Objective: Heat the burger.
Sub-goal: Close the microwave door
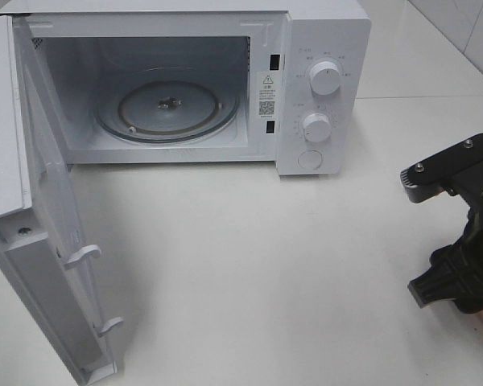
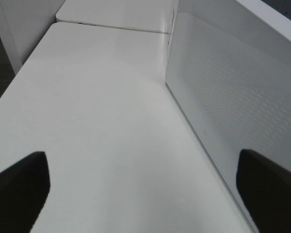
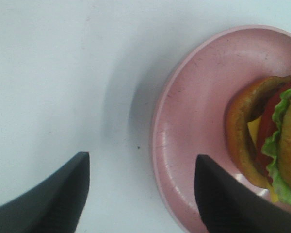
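The burger [image 3: 276, 145], with a golden-brown bun, green lettuce, red tomato and yellow cheese, lies tilted on a round pink plate [image 3: 194, 121] in the right wrist view. My right gripper [image 3: 140, 194] is open, with one finger over the plate's near part and the other over the bare table, so the rim lies between them. In the exterior high view only the black right arm [image 1: 459, 241] shows at the right edge, and it hides the burger. My left gripper [image 2: 145, 194] is open beside the microwave door [image 2: 233, 97], with nothing between its fingers.
The white microwave [image 1: 326, 88] stands at the back with its door [image 1: 48, 241] swung wide open to the left. Its glass turntable [image 1: 169, 108] is bare. White tabletop [image 1: 258, 265] stretches between the microwave and the right arm.
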